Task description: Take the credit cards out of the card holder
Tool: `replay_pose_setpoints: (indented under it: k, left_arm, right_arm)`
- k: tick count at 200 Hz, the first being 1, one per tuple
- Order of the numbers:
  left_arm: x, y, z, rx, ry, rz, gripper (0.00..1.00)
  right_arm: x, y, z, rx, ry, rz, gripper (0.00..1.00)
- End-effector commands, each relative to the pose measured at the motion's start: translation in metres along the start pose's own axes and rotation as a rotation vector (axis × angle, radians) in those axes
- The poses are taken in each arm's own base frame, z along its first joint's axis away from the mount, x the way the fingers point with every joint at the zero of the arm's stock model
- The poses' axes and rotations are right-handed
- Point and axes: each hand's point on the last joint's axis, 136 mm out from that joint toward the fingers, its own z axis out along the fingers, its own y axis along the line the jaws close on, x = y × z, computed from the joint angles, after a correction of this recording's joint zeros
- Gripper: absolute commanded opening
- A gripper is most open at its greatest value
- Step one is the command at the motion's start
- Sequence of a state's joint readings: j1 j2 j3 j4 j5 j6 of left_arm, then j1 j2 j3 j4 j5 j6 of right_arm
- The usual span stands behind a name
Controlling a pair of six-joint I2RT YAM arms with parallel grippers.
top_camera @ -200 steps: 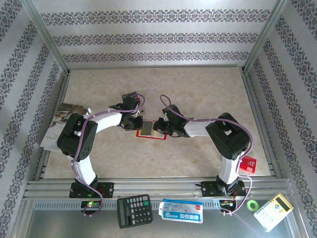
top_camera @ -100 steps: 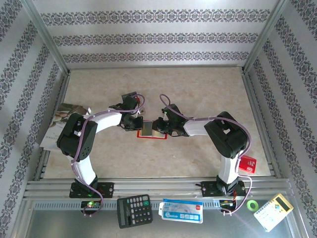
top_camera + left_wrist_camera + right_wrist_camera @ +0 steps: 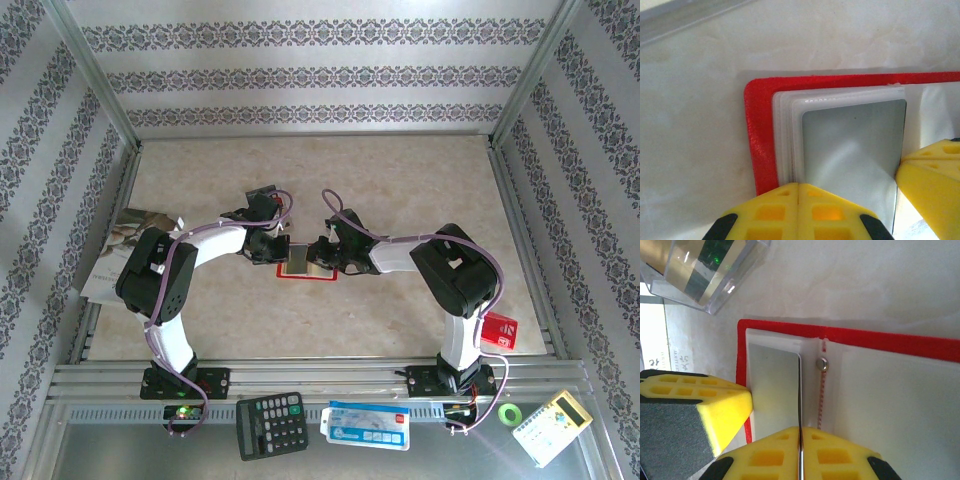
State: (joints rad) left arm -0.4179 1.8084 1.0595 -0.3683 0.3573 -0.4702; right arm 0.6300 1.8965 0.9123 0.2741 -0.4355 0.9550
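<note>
The red card holder (image 3: 305, 276) lies open on the table between both arms, its pale pockets facing up. A grey credit card (image 3: 774, 385) sits in the left pocket, tilted up on one side. My right gripper (image 3: 800, 429) is slightly open around that card's thin right edge, just beside the snap (image 3: 823, 364). In the left wrist view the card (image 3: 855, 145) shows inside the stacked whitish pockets, framed by the holder's red rim (image 3: 760, 140). My left gripper (image 3: 798, 186) is shut, with its tips resting on the near edge of the pockets. Any other credit cards are hidden.
A clear plastic box (image 3: 705, 270) stands just beyond the holder. A booklet (image 3: 115, 250) lies at the far left and a red box (image 3: 500, 331) by the right arm's base. A calculator (image 3: 271, 424), a blue-and-white packet (image 3: 365, 425), a green tape roll (image 3: 511, 413) and a yellow-white device (image 3: 552, 427) sit on the front shelf.
My right arm has edged slightly left toward the holder. The left arm and the holder have hardly moved.
</note>
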Motion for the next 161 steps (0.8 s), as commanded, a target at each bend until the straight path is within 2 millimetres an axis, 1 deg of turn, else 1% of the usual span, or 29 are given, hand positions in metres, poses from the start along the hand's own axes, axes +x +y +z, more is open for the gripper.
replay_pose_setpoints:
  k: [1, 24, 70, 87, 123, 136, 161]
  left_arm:
    - [0.022, 0.018, 0.013, -0.071, 0.093, 0.001, 0.03]
    - [0.023, 0.015, 0.014, -0.058, 0.097, 0.0, 0.04]
    - [0.025, 0.004, 0.019, 0.008, 0.129, 0.011, 0.07]
    - [0.025, 0.006, 0.019, -0.002, 0.127, 0.012, 0.08]
    - [0.019, 0.005, 0.011, -0.017, 0.102, 0.022, 0.11]
    - [0.016, 0.005, 0.006, -0.025, 0.084, 0.027, 0.12]
    - [0.008, 0.005, -0.006, -0.046, 0.038, 0.032, 0.21]
  right_arm:
    - [-0.001, -0.003, 0.006, -0.004, 0.007, 0.004, 0.1]
    - [0.002, -0.004, 0.009, -0.004, 0.023, 0.007, 0.11]
    - [0.008, 0.01, 0.016, -0.065, 0.076, -0.012, 0.12]
    - [0.007, 0.016, 0.014, -0.092, 0.07, -0.026, 0.1]
    - [-0.001, 0.023, 0.001, -0.12, 0.021, -0.066, 0.0]
    - [-0.004, 0.02, -0.003, -0.108, -0.001, -0.071, 0.0]
    - [-0.007, 0.008, -0.011, -0.066, -0.041, -0.067, 0.0]
